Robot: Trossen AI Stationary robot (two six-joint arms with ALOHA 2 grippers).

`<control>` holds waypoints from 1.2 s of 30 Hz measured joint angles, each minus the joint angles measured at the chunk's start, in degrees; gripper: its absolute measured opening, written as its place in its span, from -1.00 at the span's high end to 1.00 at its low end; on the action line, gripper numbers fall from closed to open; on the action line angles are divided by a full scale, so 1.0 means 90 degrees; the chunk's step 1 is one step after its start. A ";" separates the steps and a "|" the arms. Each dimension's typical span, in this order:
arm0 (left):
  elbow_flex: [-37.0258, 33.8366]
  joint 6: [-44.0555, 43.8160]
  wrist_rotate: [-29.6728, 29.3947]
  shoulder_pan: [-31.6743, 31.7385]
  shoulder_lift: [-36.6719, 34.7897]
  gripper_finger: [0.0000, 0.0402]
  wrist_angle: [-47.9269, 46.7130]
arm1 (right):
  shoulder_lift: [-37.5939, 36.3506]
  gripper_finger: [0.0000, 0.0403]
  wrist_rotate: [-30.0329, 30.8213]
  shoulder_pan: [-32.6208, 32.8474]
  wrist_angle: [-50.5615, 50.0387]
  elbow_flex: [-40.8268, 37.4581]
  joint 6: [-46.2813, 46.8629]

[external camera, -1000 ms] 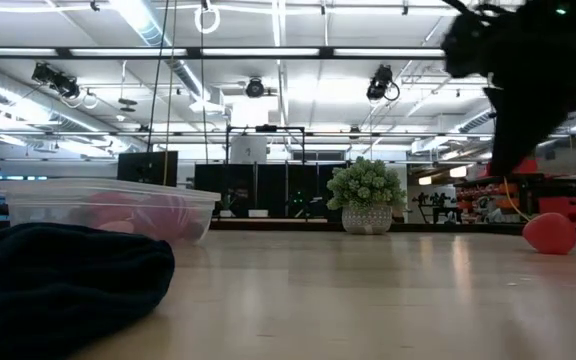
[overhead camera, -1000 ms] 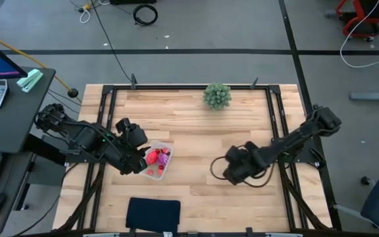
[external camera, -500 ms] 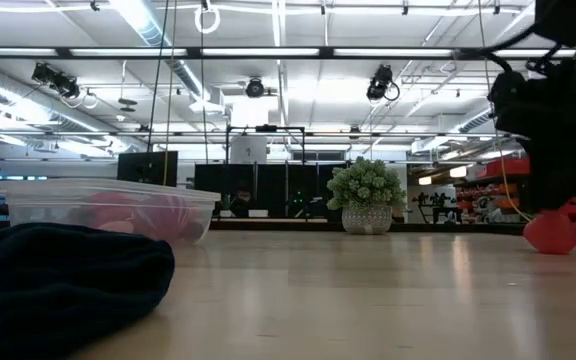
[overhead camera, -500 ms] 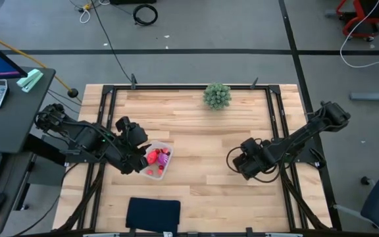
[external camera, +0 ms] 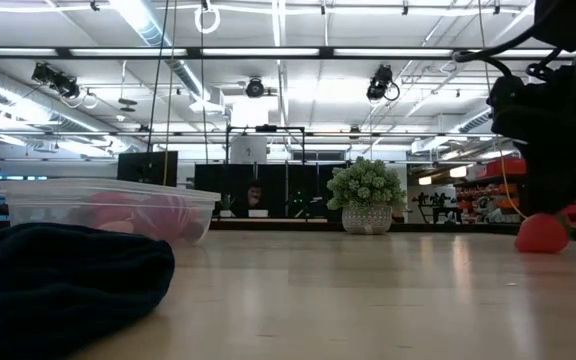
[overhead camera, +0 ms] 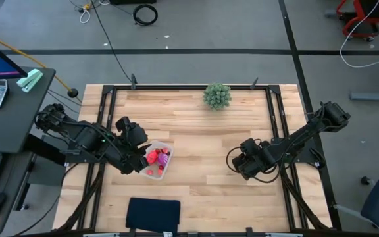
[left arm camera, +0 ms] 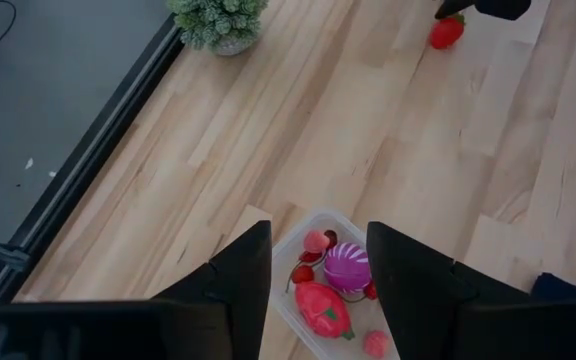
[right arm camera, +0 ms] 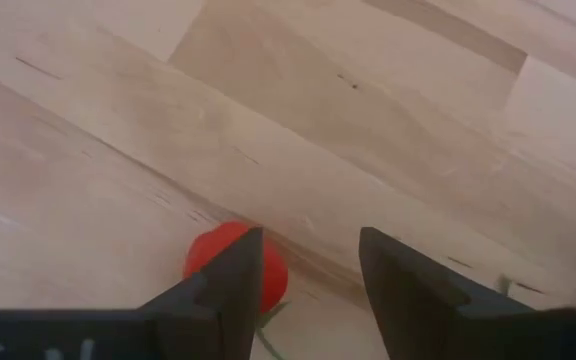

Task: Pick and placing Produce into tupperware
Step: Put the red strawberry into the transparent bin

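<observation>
The clear tupperware [overhead camera: 163,171] stands left of the table's middle. It holds a purple-white ball [left arm camera: 346,270], a pink-red piece [left arm camera: 323,308] and small red berries. My left gripper [overhead camera: 143,155] hovers open over the tub's left end and touches nothing [left arm camera: 318,270]. A red berry-like piece [external camera: 541,233] lies on the table at the right. My right gripper [overhead camera: 239,162] is open and low over it [right arm camera: 308,290]. In the right wrist view the piece [right arm camera: 274,278] shows partly behind one finger. The high view hides it under the gripper. My right gripper comes down from above with the red piece [right arm camera: 204,256] at the inner side of one finger [right arm camera: 230,290]. I cannot tell whether the finger touches it. The piece rests on the table.
A green bushy plant [overhead camera: 216,95] stands at the far edge. A black flat pad [overhead camera: 152,215] lies at the near edge, and in the low view [external camera: 58,280] it fills the left foreground. Bare wood lies between the two arms.
My right gripper has gone toward the table's right edge and come down close over the red piece, then held there. My left gripper has kept still over the tub.
</observation>
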 joint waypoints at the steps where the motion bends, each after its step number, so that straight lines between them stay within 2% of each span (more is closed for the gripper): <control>1: 0.0000 -0.0001 0.0000 0.0000 0.0000 0.14 0.0000 | 0.0000 0.13 0.0000 0.0000 0.0028 0.0000 -0.0037; 10: 0.0000 -0.0002 0.0000 0.0000 0.0000 0.14 0.0001 | 0.0002 0.13 -0.0003 0.0010 0.0614 0.0000 -0.1383; 18: 0.0000 -0.0001 0.0000 0.0000 0.0000 0.14 0.0000 | 0.0002 0.06 -0.0492 0.0010 0.0866 0.0000 -0.2737; 22: 0.0000 -0.0008 0.0000 0.0000 0.0000 0.14 0.0000 | 0.0004 -0.03 -0.0718 0.0007 0.0866 0.0000 -0.2704; 27: 0.0000 -0.0008 0.0000 0.0000 0.0000 0.14 0.0000 | 0.0004 -0.12 -0.0576 0.0007 0.0865 0.0000 -0.2436; 31: 0.0000 -0.0006 0.0000 0.0000 0.0000 0.14 0.0001 | 0.0004 -0.12 -0.0281 0.0005 0.0863 0.0000 -0.2410; 36: 0.0000 -0.0006 0.0000 -0.0001 0.0000 0.14 0.0000 | 0.0004 -0.09 -0.0246 0.0000 0.0865 0.0000 -0.2417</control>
